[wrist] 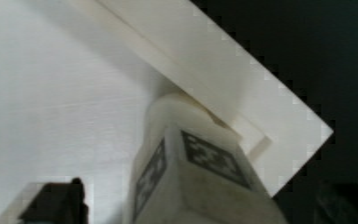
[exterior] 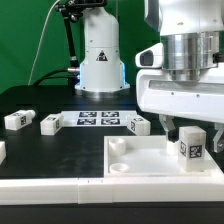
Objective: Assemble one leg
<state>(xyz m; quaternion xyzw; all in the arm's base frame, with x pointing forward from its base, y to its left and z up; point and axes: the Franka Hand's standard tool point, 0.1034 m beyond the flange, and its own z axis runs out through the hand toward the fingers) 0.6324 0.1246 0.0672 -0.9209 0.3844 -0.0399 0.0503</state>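
Note:
The leg (exterior: 191, 144), a small white block with a black-and-white tag, stands upright on the large white panel (exterior: 140, 158) near its corner on the exterior view's right. My gripper (exterior: 190, 132) is lowered over it, one finger on each side. There is a visible gap between each finger and the block, so the jaws are open. In the wrist view the leg (wrist: 197, 165) rises between the dark fingertips (wrist: 55, 202) over the panel (wrist: 69, 90), close to the panel's edge. The leg's foot and any socket beneath it are hidden.
Four more white legs lie on the black table: three at the exterior view's left (exterior: 17, 120) (exterior: 50, 123) and one in the middle (exterior: 137, 125). The marker board (exterior: 98, 119) lies behind them. The arm's white base (exterior: 100, 60) stands at the back.

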